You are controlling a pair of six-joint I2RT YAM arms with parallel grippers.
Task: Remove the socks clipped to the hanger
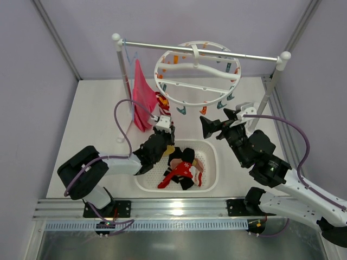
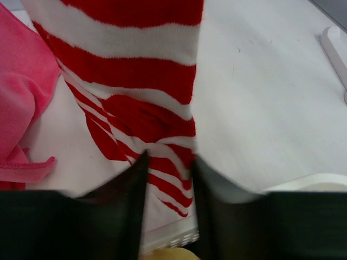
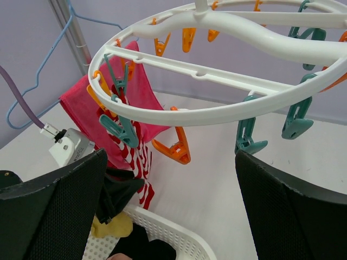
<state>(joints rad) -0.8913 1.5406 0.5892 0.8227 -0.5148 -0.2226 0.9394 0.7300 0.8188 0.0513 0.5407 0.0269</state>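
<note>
We see the white round plastic clip hanger [image 1: 158, 71] [image 3: 217, 111] with orange and teal clips hanging from the white-posted rack with a metal rail [image 1: 217, 52] over the far edge of the desk, about mid-width. One red-and-white striped fabric sock [image 1: 162, 102] [image 2: 135, 70] [image 3: 138, 157] is still clipped at the ring's left side, hanging down just beside the magenta-pink cloth [image 1: 141, 92] [image 2: 21, 81] [image 3: 81, 103], which hangs toward the far-left corner. A light blue wire hanger [image 3: 38, 81] sits on the rail beside that cloth.

The left gripper [image 1: 164, 129] [image 2: 169, 216] is up at the sock's lower end. In the left wrist view its dark fingers [image 2: 133, 211] are closing around the bunched striped fabric.

The right gripper [image 1: 218, 122] [image 3: 169, 179] is below the ring's right side. Its fingers [image 3: 54, 206] are spread wide with nothing between them, and it touches no clip.

The white perforated plastic basket [image 1: 214, 162] [image 3: 162, 227] sits by the near edge, centre. In it lie a red sock with white pattern [image 1: 181, 170], a black sock [image 1: 187, 157], a mustard yellow sock [image 1: 169, 149] at its far-left rim and a pale pink sock [image 1: 199, 162].
</note>
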